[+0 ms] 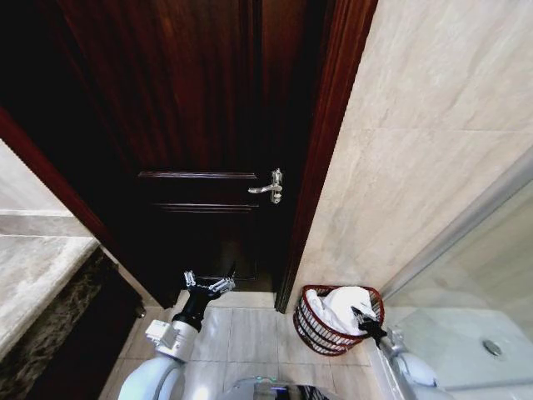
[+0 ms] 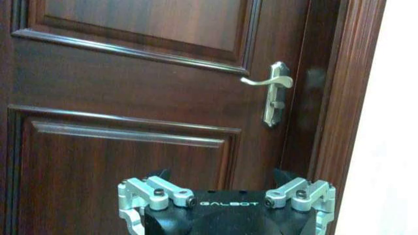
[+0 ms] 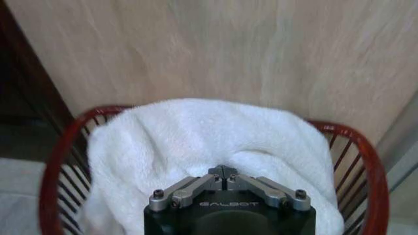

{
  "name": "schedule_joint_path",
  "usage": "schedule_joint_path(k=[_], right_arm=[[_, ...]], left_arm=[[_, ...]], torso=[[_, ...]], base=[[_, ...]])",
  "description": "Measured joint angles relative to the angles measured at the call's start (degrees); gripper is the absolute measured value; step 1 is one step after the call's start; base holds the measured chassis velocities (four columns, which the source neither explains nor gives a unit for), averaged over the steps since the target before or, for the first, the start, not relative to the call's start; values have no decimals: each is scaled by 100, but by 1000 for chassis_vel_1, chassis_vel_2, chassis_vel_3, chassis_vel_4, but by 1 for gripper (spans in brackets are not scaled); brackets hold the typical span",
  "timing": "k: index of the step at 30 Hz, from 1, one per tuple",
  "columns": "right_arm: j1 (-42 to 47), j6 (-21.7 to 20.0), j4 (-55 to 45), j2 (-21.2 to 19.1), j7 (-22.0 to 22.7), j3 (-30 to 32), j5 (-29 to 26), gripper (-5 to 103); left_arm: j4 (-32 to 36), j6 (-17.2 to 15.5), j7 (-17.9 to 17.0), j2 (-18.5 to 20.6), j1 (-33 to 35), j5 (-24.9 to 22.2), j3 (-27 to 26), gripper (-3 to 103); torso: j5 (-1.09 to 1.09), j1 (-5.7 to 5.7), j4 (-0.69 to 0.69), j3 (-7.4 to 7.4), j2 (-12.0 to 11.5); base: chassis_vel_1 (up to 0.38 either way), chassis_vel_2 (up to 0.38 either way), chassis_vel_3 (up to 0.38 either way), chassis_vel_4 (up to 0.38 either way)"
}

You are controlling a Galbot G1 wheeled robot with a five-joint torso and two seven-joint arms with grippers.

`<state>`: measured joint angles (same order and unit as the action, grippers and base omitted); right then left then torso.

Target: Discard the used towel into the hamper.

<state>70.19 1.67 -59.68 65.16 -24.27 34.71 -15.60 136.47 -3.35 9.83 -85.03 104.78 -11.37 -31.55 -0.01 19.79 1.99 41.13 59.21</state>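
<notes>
The right gripper point(image 3: 224, 172) is hanging over the hamper point(image 3: 60, 152), fingertips pressed together on nothing, so the white towel point(image 3: 196, 137) is lying heaped inside it, spilling over the rim beside the door frame. The left gripper point(image 1: 208, 285) is idling wide open, facing the door point(image 2: 130, 88).

One hamper point(image 1: 337, 321) stands on the floor, holding one white towel point(image 1: 340, 307). One dark wooden door point(image 1: 191, 142) is present, fitted with one metal lever handle point(image 1: 270, 187). Two grippers are counted: one left gripper point(image 1: 208, 283) and one right gripper point(image 1: 365, 319). One stone counter point(image 1: 33, 279) is noted.
</notes>
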Motion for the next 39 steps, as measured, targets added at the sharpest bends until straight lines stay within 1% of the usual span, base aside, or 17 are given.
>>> schedule_joint_path(k=[6, 7, 9, 13, 16, 19, 22, 26, 30, 31, 32, 33, 35, 36, 37, 38, 39], right_arm=[[-852, -74, 1078, 108, -25, -327, 165, 0], [-852, -74, 1078, 108, -25, -327, 165, 0], [-1160, -97, 1504, 208, 2, -503, 207, 0], [-1439, -266, 1831, 325, 83, -670, 233, 0], [-1835, -471, 2365, 493, 204, -876, 439, 0], [-1953, -480, 2540, 526, 211, -905, 545, 0], [-2467, -485, 3307, 628, 185, -901, 926, 0], [-2700, -486, 3601, 646, 139, -828, 1086, 0], [-2698, -600, 3500, 608, 129, -826, 1058, 0], [-2620, -701, 3325, 571, 129, -864, 956, 0], [-2427, -837, 2975, 485, 130, -973, 682, -1], [-2427, -837, 2975, 485, 130, -973, 682, -1], [-2103, -1011, 2331, 325, 125, -1119, 299, 9], [-1939, -1091, 2024, 243, 129, -1162, 152, 14], [-1939, -1091, 2024, 243, 129, -1162, 152, 14], [-1662, -1197, 1514, 110, 154, -1199, -73, 20], [-1460, -1255, 1131, 8, 182, -1187, -214, 25]], left_arm=[[0, 0, 0, 0, 0, 0, 0, 100], [0, 0, 0, 0, 0, 0, 0, 100], [0, 0, 0, 0, 0, 0, 0, 100], [0, 0, 0, 0, 0, 0, 1, 100], [0, 0, 0, 0, 0, 0, 0, 100], [0, 0, 0, 0, 0, 0, 0, 100], [0, 0, 0, 0, 0, 0, 0, 100], [0, 0, 0, 0, 0, 0, 0, 100], [0, 0, 0, 0, 0, 0, 0, 100], [0, 0, 0, 0, 0, 0, 0, 100], [0, 0, 0, 0, 0, 0, 0, 100], [0, 0, 0, 0, 0, 0, 0, 100], [0, 0, 0, 0, 0, 0, 1, 100], [0, 0, 0, 0, -1, 0, 0, 100], [0, 0, 0, 0, -1, 0, 0, 100], [0, 0, 0, 0, 0, 0, 1, 100], [0, 0, 0, -1, 0, 0, 0, 100]], torso=[[1, -80, 0, -98, -178], [1, -80, 0, -98, -178], [-3, -114, -1, -139, -253], [-1, -150, -1, -181, -330], [-2, -202, -2, -242, -443], [0, -213, -1, -257, -469], [-1, -274, -1, -329, -603], [-4, -313, 0, -381, -692], [-4, -355, -1, -435, -786], [-3, -374, 0, -458, -830], [6, -394, 0, -484, -881], [6, -394, 0, -484, -881], [10, -421, -2, -516, -944], [8, -431, 1, -531, -969], [8, -431, 1, -531, -969], [7, -449, -2, -548, -1004], [9, -459, 0, -557, -1023]], base=[[0, 0, 0, 0], [0, 0, 0, 0], [0, 0, 0, 0], [0, 0, 0, 0], [0, 0, 0, 0], [0, 0, 0, 0], [0, 0, 0, 0], [0, 0, 0, 0], [0, 0, 0, 0], [0, 0, 0, 0], [0, 0, 0, 0], [0, 0, 0, 0], [0, 0, 0, 0], [0, 0, 0, 0], [0, 0, 0, 0], [0, 0, 0, 0], [0, 0, 0, 0]])
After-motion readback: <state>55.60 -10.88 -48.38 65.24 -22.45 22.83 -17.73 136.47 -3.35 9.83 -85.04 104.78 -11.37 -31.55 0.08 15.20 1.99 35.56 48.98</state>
